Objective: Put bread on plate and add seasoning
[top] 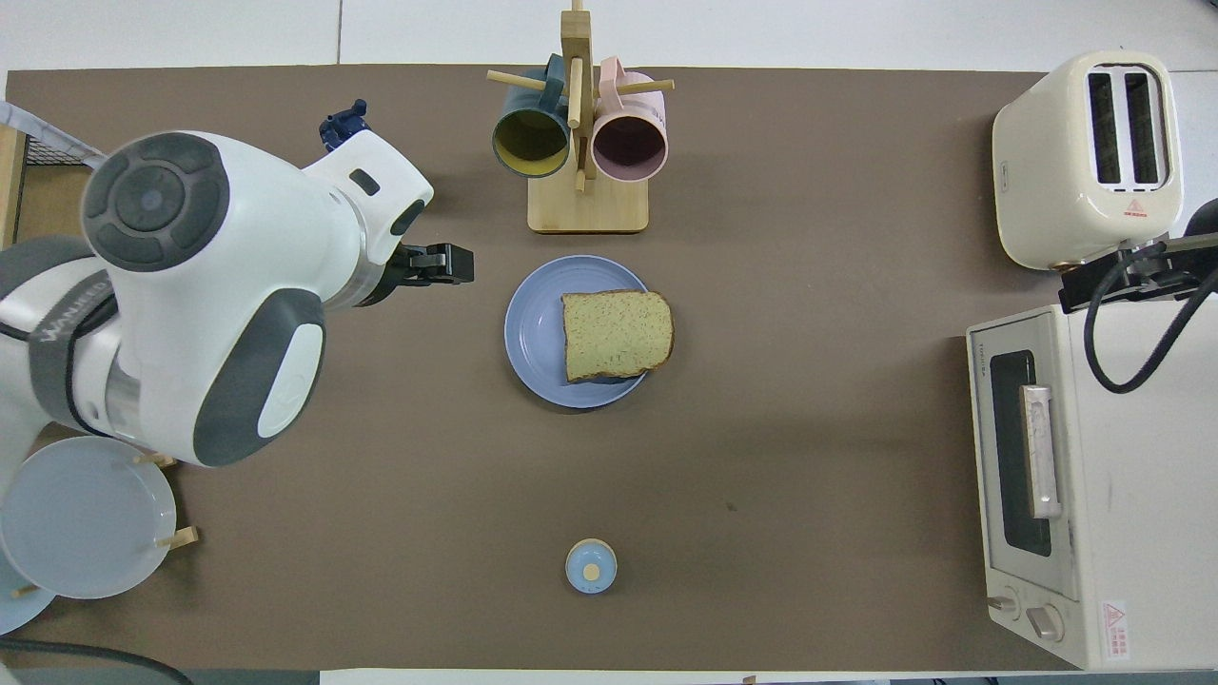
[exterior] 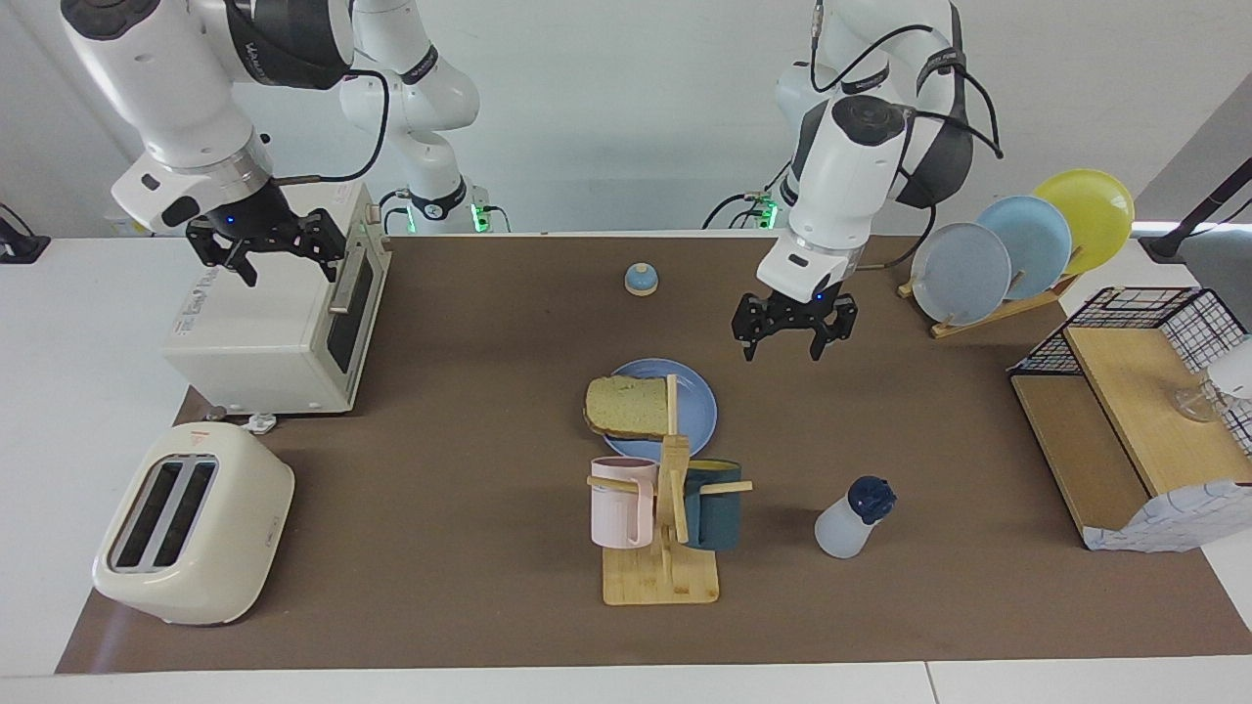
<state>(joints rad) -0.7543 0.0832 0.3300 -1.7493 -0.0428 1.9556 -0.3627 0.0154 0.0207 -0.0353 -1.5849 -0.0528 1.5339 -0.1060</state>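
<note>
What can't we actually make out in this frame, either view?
- Translucent white bottle with navy cap: in the overhead view the left arm covers all but its cap.
- Round blue plate: in the facing view the wooden mug tree hides its edge farthest from the robots.
- Right gripper: cut off at the overhead view's edge, over the cream toaster oven.
- Seasoning on the tan toast slice: too fine to tell.
</note>
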